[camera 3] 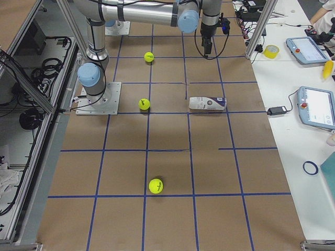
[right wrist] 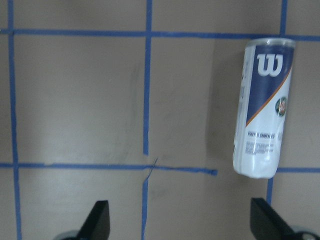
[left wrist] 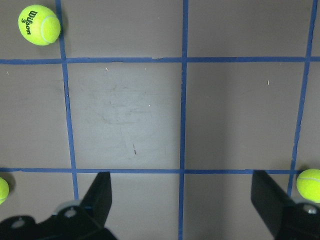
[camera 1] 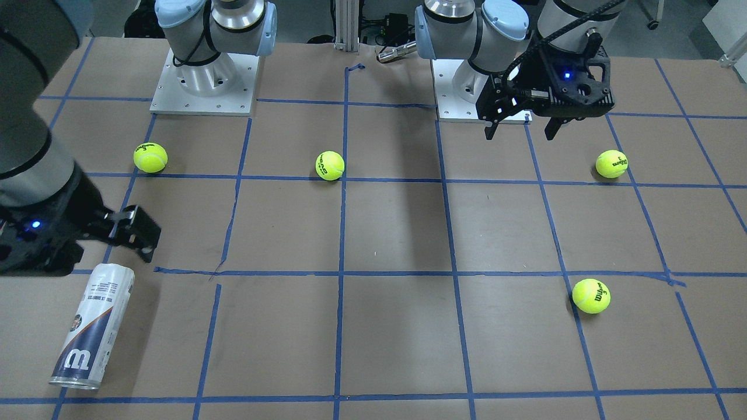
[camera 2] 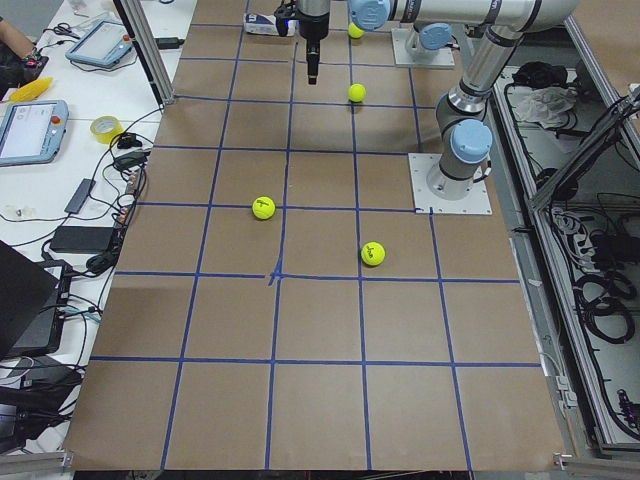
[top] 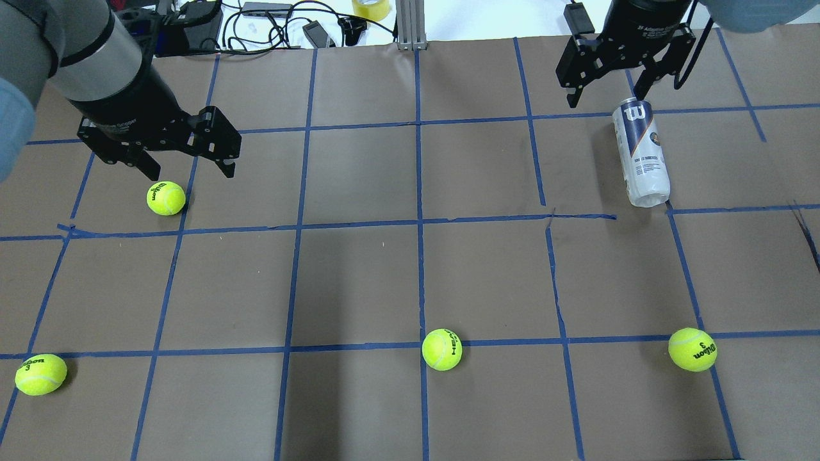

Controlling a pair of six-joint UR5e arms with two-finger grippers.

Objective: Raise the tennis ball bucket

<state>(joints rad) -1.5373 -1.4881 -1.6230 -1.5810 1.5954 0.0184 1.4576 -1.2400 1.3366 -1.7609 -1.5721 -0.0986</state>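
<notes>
The tennis ball bucket (top: pixel 640 157) lies on its side on the far right part of the table, a clear can with a white and navy label and a white "W". It also shows in the front view (camera 1: pixel 93 326), the right side view (camera 3: pixel 208 103) and the right wrist view (right wrist: pixel 262 107). My right gripper (top: pixel 605 96) is open and empty and hovers well above the table near the can; in the wrist view the can lies off to the right of the fingers (right wrist: pixel 97 222). My left gripper (top: pixel 192 171) is open and empty, raised above bare table near a tennis ball (top: pixel 166 198).
More tennis balls lie at the near left (top: pixel 40 374), near middle (top: pixel 442 349) and near right (top: pixel 692 349). Blue tape lines grid the brown table (top: pixel 359 275). Cables and tape rolls lie beyond the far edge (top: pixel 269 19). The arm bases (camera 1: pixel 204 87) stand at the robot's side.
</notes>
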